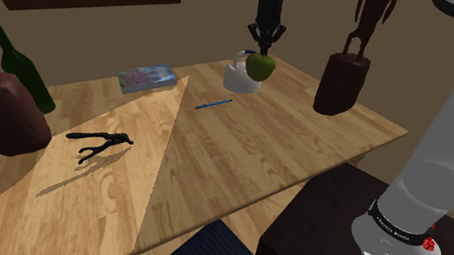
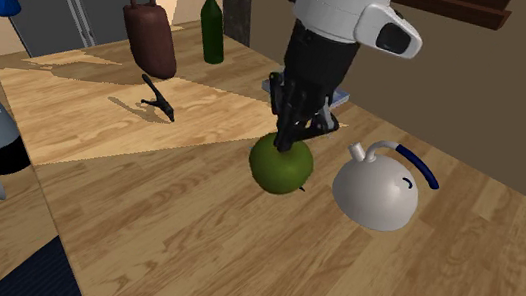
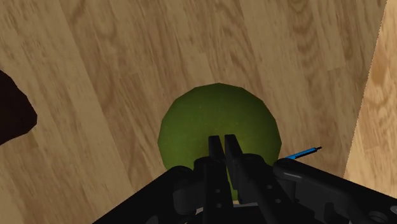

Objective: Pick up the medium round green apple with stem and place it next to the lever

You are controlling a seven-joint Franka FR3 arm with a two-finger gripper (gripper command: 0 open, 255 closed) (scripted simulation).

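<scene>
The green apple [image 1: 261,66] is held at the shoulder view's upper centre, apparently lifted for carrying. The gripper [image 1: 263,50] is closed narrowly on its top, seemingly on the stem. The lever [image 1: 98,145] lies centre-left, well apart.

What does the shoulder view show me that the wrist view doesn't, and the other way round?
The shoulder view adds the green bottle, the book, the black lever, the white kettle and the dark figurines. The wrist view adds a look straight down the black fingers, pinched close together at the top of the green apple. Both share the gripper holding the apple over the wooden table, with the blue pen nearby.
</scene>
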